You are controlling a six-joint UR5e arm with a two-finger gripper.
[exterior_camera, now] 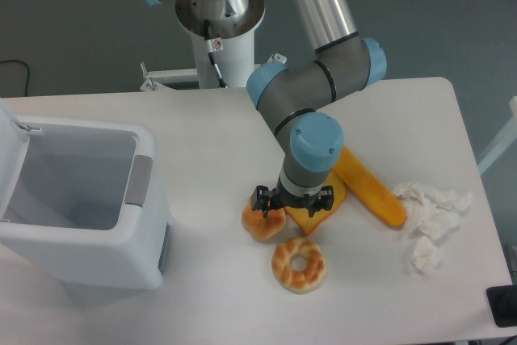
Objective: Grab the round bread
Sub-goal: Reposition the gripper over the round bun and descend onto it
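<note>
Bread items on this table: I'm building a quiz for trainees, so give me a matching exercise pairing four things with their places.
Things:
1. round bread
2. ring-shaped bread
3. long loaf
4. crumpled paper

Places:
a. nearest the table's front edge
b. farthest right
c. at the gripper, left of the toast slice
d. diagonal, right of the toast slice

Pairs: 1-c, 2-a, 3-d, 4-b

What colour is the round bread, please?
Golden-orange with paler edges, in the fixed camera view: round bread.
</note>
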